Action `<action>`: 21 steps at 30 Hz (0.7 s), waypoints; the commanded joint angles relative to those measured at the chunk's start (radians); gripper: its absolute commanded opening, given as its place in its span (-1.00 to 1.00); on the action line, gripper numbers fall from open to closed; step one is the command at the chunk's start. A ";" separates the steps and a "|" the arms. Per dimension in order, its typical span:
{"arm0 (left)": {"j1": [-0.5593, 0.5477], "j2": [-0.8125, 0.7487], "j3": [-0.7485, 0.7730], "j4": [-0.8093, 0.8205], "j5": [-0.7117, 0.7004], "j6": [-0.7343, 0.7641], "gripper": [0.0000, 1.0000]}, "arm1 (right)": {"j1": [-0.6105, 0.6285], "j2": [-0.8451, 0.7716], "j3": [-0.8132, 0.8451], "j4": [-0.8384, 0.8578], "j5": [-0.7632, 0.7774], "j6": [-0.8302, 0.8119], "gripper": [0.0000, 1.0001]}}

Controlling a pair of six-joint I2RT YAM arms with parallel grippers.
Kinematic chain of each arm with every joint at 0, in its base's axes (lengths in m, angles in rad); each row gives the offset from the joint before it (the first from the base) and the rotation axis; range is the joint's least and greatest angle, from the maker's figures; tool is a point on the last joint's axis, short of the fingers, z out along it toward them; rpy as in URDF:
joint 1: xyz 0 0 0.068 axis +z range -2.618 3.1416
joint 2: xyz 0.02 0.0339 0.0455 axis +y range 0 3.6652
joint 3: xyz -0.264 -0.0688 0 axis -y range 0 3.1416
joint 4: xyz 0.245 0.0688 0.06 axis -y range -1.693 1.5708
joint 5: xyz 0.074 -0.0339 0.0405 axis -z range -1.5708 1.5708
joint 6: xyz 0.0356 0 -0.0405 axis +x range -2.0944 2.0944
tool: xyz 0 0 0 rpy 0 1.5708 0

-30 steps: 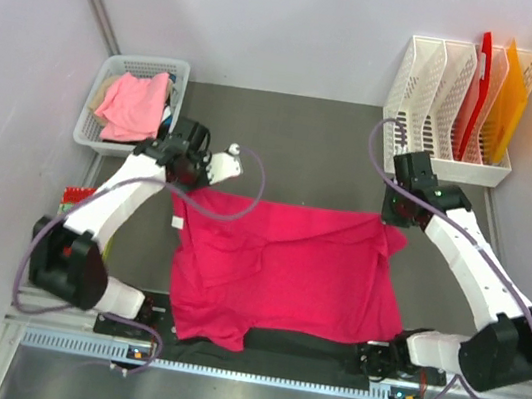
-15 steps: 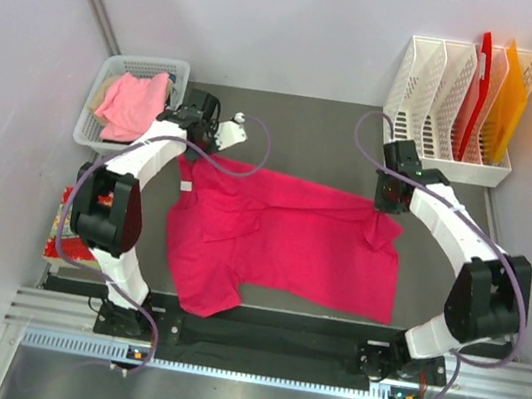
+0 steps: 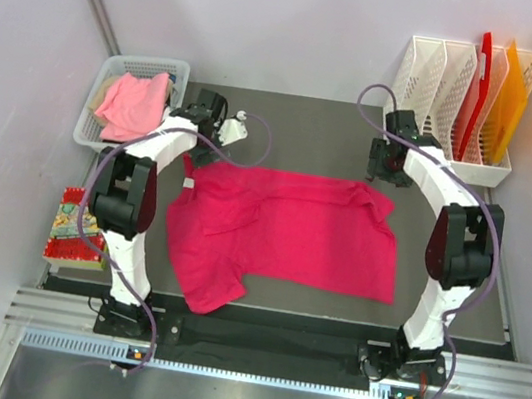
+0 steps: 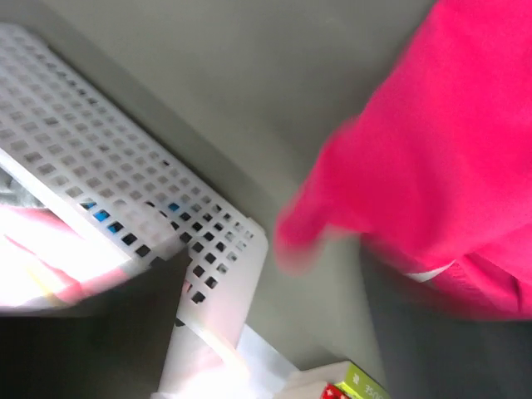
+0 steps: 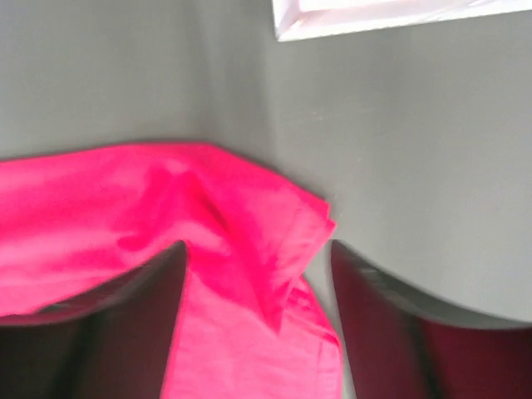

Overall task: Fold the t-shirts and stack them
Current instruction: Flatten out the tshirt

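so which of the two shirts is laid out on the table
The bright magenta shirt, spread out across the table. The paler salmon-pink shirt is bunched up in the white basket at the far left.

- A white plastic basket (image 3: 151, 61) with a perforated wall stands at the table's far left corner.
- A white slotted rack (image 3: 436, 85) stands at the far right, holding a red board (image 3: 480, 82) and an orange board (image 3: 512, 97) upright.
- A colourful printed packet (image 3: 74, 227) lies at the left edge.
- The table (image 3: 307, 130) has a dark grey top.
- A metal rail (image 3: 262, 351) runs along the near edge.
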 commanded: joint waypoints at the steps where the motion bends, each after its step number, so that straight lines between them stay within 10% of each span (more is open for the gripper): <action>1: 0.011 -0.002 0.059 0.072 -0.091 -0.046 0.98 | -0.013 -0.022 0.046 -0.028 0.047 -0.004 0.55; 5: 0.008 -0.083 0.045 0.053 -0.059 -0.056 0.98 | -0.016 -0.114 -0.035 -0.013 0.063 -0.004 0.47; 11: -0.071 -0.265 0.001 -0.146 0.106 -0.145 0.98 | 0.002 -0.263 -0.199 0.021 0.035 0.006 -0.20; 21: -0.210 -0.330 -0.222 -0.193 0.174 -0.319 0.98 | 0.008 -0.240 -0.288 0.058 -0.019 0.020 -0.35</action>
